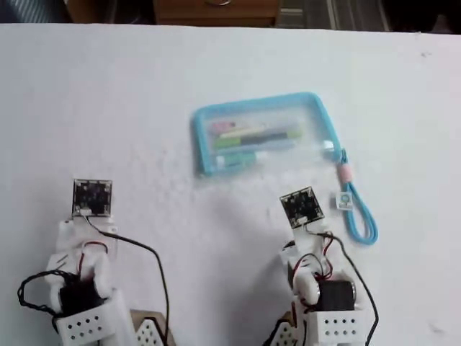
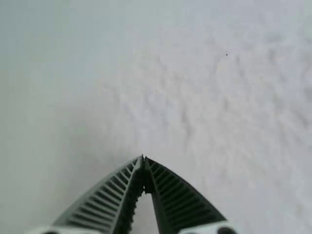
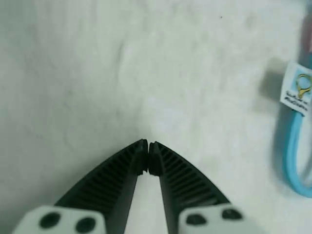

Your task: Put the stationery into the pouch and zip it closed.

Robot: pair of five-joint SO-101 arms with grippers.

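White table (image 1: pixel 144 79), surface faintly mottled; brown wooden furniture (image 1: pixel 216 11) just beyond its far edge

We found one label: a small white tag (image 3: pixel 297 90) on the blue strap (image 3: pixel 291 161), at about four o'clock from the pouch (image 1: pixel 263 133). It bore a yellow-and-blue emblem above tiny print we could not read.

Stationery (image 1: pixel 251 137) in pouch (image 1: pixel 315 119) on table (image 1: pixel 108 94), strap (image 1: pixel 360 216) at right
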